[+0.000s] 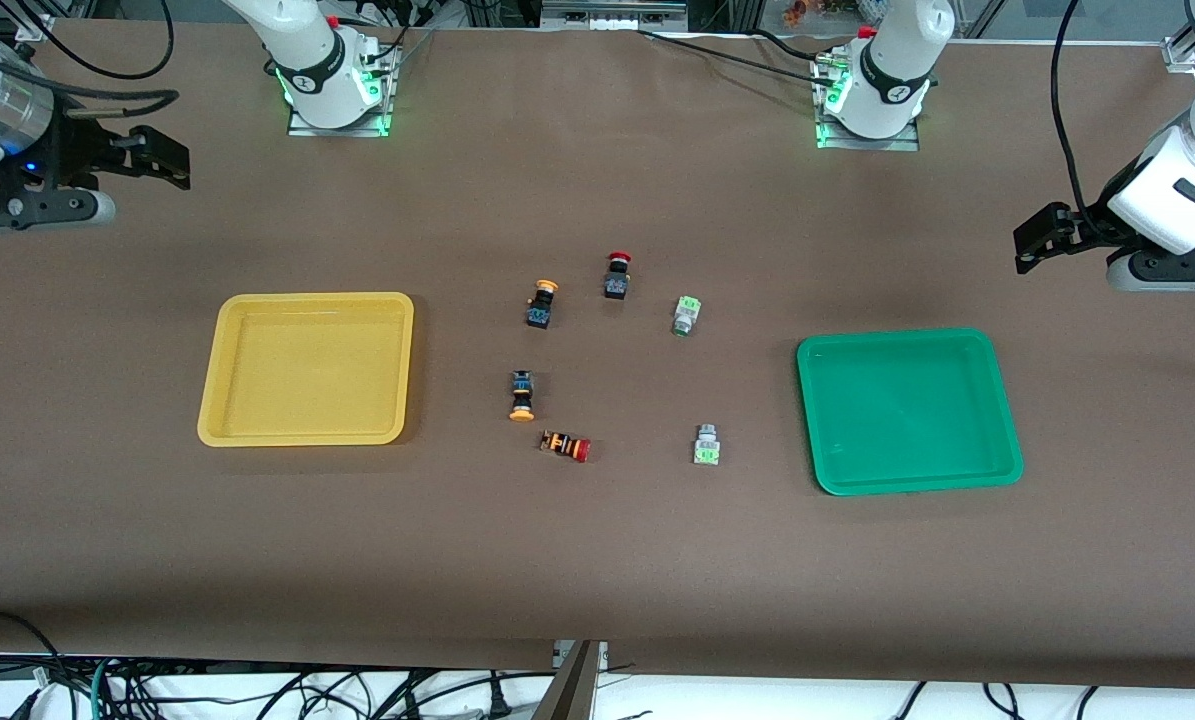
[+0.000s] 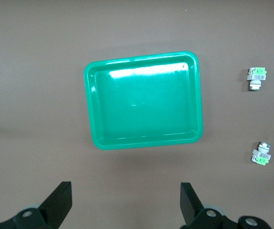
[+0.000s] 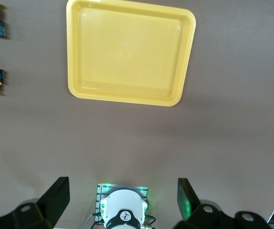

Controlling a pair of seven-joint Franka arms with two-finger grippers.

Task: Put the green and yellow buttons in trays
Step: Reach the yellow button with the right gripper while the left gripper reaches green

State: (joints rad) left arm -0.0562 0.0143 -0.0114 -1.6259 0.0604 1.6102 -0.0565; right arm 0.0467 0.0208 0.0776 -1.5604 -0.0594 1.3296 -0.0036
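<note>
Waiting wide open — left gripper [image 2: 125, 202], right gripper [image 3: 122, 198] — both empty, trays [image 1: 307, 368] bare.

Brown matte table [image 1: 597, 560], cables [image 1: 257, 690] along its near edge

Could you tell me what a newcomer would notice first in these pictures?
Two bright trays stand out on the brown table: a yellow tray toward the right arm's end and a green tray toward the left arm's end, both holding nothing. Between them lie six small push-button switches. The left gripper and right gripper wait open, high at the table's ends.
</note>
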